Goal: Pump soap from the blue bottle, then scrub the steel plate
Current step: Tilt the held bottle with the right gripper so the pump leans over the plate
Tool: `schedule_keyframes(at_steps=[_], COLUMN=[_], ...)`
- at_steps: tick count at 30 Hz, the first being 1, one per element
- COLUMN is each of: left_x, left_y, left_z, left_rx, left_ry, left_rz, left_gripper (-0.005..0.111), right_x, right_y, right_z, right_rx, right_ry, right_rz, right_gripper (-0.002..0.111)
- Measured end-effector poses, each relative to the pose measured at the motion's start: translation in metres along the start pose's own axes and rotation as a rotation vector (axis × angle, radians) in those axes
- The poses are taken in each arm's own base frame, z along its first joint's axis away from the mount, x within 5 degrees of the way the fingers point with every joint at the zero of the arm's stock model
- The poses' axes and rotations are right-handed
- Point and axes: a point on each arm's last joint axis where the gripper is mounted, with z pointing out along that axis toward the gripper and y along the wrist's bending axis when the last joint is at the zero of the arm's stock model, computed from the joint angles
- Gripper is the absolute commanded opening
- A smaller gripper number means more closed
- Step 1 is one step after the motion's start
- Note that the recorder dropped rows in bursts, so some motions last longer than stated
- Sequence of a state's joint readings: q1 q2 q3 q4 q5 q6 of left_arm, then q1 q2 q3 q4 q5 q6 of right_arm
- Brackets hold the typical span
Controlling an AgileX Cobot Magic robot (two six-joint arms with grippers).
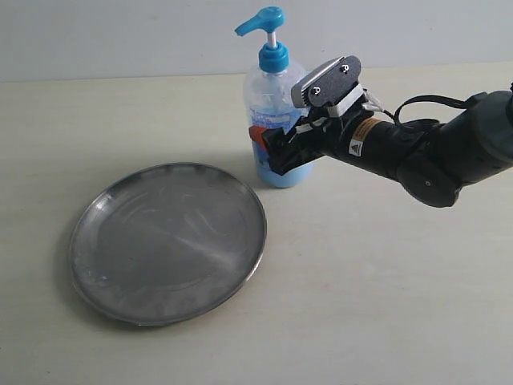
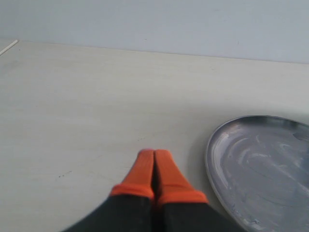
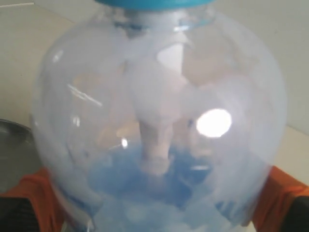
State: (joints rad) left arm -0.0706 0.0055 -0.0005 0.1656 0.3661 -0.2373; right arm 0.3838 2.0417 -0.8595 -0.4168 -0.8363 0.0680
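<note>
**Tall clear blue bottle [image 1: 272,96] of pale blue liquid grasped by the right gripper [image 1: 271,151] at upper centre of the exterior view.**

The bottle was clasped upright between orange fingers [image 3: 34,193] on the pale table [image 1: 385,281], just beside the wide round steel plate [image 1: 168,241] at lower left. The left gripper [image 2: 154,166] was clenched on nothing. A firm hold was judged necessary, with the bright blue pump head [image 1: 263,20] raised and its spout aimed at the plate. The far finger was hidden by the bottle, the pump head was cropped in the right wrist view, and no soap could be made out among the plate's pale streaks.
</note>
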Motion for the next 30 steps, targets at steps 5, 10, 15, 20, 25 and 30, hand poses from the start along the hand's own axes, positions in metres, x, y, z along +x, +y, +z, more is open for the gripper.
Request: schedule_keyframes(at_steps=[5,10,15,20,25,30], left_x=[0.0,0.0,0.0,0.0,0.0,0.0], left_y=[0.0,0.0,0.0,0.0,0.0,0.0], left_z=[0.0,0.0,0.0,0.0,0.0,0.0], left_rx=[0.0,0.0,0.0,0.0,0.0,0.0], left_ry=[0.0,0.0,0.0,0.0,0.0,0.0], left_rz=[0.0,0.0,0.0,0.0,0.0,0.0], left_gripper=[0.001,0.001,0.001,0.001,0.001,0.001], right_x=[0.0,-0.001,-0.004,-0.005,-0.005,-0.004], right_y=[0.0,0.004,0.016,0.017,0.016,0.016], right_z=[0.0,0.001,0.004,0.005,0.005,0.005], right_rx=[-0.004,-0.012,-0.013,-0.01,-0.006,-0.006], right_ry=[-0.001,-0.005,-0.013,-0.014,-0.013,-0.012], right_rz=[-0.022,-0.072,-0.133,-0.148,-0.15,-0.15], right_gripper=[0.0,0.0,0.0,0.0,0.0,0.0])
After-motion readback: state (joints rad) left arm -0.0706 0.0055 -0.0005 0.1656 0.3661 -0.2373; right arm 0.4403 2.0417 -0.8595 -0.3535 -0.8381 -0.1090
